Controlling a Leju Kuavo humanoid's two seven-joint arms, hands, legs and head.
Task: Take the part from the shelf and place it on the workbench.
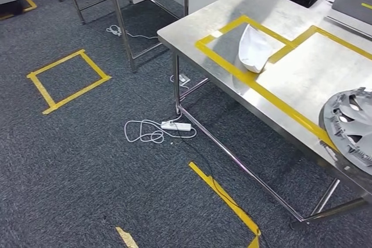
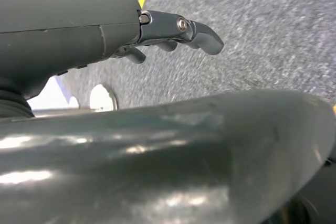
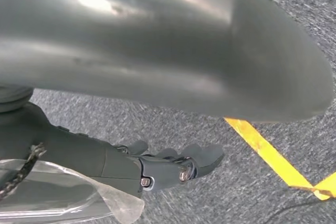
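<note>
Quick one from our rig. Both arms hang at our sides, away from the workbench [image 1: 307,74], so the wrist cams just look at carpet. The left hand [image 2: 174,30] has its fingers loosely stretched out with nothing in them, and the right hand [image 3: 170,166] is the same: relaxed, apart, nothing held. There's some clear film close to the right wrist, and we can't tell what it is.

The white part [image 1: 254,49] lies on the workbench, inside the yellow tape box [image 1: 228,65] near the corner closest to us. That box looks like the marked drop spot, which would explain why the part sits there and why our hands are free. So our guess is that the placing is done.

Its long axis runs roughly from the workbench's near edge toward the far side. The narrower tip points away from us, and the broad end rests on the tape line. It's a curved shell, so it might rock.

A grey wheel cover [image 1: 351,123] sits further along, close to the workbench's near edge.
</note>
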